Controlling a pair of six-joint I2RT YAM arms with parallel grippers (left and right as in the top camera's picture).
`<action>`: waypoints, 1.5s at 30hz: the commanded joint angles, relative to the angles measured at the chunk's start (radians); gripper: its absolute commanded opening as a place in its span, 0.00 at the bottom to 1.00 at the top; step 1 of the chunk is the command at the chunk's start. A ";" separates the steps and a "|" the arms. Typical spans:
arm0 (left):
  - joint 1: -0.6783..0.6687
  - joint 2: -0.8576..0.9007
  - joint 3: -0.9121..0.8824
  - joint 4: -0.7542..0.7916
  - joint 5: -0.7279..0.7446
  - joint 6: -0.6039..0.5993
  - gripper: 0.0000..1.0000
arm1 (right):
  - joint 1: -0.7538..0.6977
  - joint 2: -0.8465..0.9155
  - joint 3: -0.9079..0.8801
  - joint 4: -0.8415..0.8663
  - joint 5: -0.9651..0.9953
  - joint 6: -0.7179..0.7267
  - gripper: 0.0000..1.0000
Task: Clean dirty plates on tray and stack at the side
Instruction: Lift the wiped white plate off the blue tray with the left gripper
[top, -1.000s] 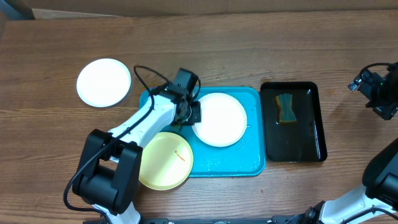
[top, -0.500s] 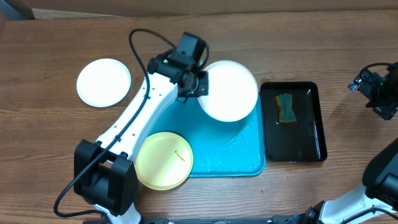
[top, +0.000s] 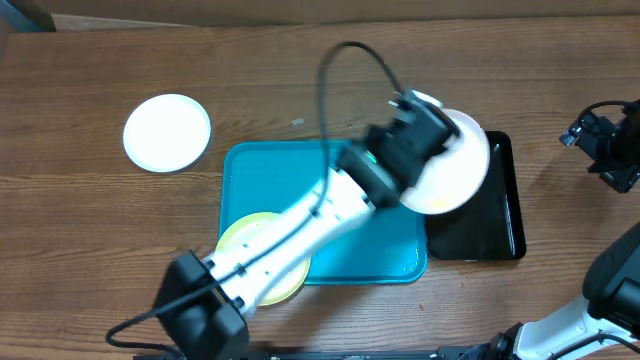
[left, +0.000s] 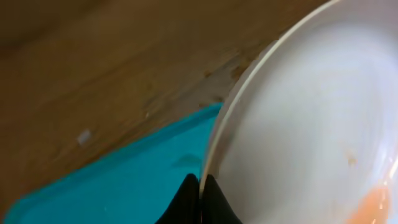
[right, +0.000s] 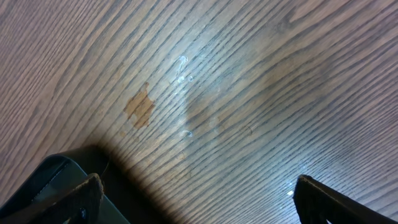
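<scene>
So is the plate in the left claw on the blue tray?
Off: the left claw holds the white plate by its rim over the black tray.

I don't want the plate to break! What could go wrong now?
The left gripper pinches the white plate only by its thin rim, so the plate might slip out and drop. It hangs over the black tray, so it could bang the tray's raised edge on the way down.

white plate (top: 455, 178) in left gripper (left: 200, 185) swings off tray (top: 240, 170) toward 3 o'clock, now over black tray (top: 505, 225) at its 10 o'clock corner.
</scene>
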 joint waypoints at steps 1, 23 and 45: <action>-0.124 -0.010 0.026 0.059 -0.314 0.182 0.04 | -0.001 -0.010 0.013 0.005 0.003 0.004 1.00; -0.318 0.072 0.026 0.444 -0.687 0.570 0.04 | -0.001 -0.010 0.013 0.005 0.003 0.004 1.00; 0.651 0.071 0.026 -0.008 0.899 -0.203 0.04 | -0.001 -0.010 0.013 0.005 0.003 0.004 1.00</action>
